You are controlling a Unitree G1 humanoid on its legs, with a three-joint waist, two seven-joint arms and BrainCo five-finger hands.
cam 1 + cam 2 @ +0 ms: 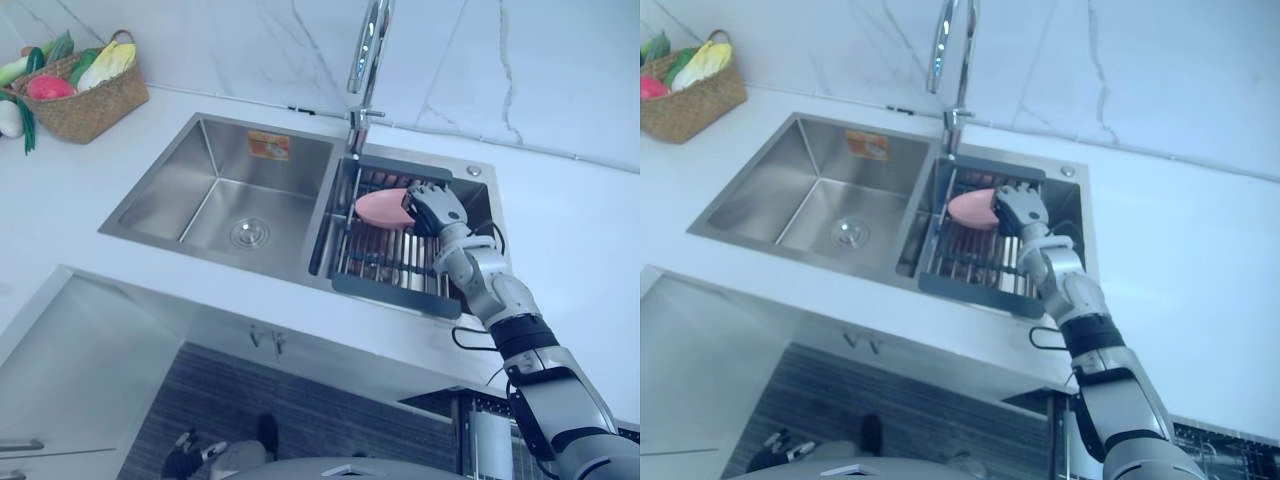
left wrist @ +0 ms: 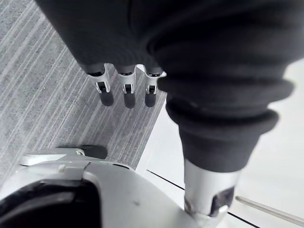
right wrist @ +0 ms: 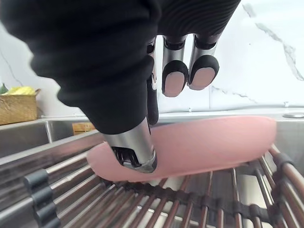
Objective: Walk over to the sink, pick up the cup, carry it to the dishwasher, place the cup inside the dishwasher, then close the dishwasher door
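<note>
A pink cup (image 1: 380, 207) lies on its side on the dark metal rack (image 1: 390, 268) that spans the sink's right basin. My right hand (image 1: 436, 208) is right at the cup's right end. In the right wrist view the cup (image 3: 209, 142) lies across the rack bars, with the thumb (image 3: 133, 147) down in front of it. The cup's edge is pinched between the thumb and the forefinger, which reaches behind it. My left hand (image 2: 126, 90) hangs low over the grey floor, fingers relaxed and holding nothing.
The left basin (image 1: 220, 195) of the steel sink has only its drain. A tall faucet (image 1: 366, 55) rises behind the rack. A woven basket (image 1: 88, 95) of vegetables sits at the counter's far left. A dark wire rack (image 1: 1220, 445) shows under the counter at lower right.
</note>
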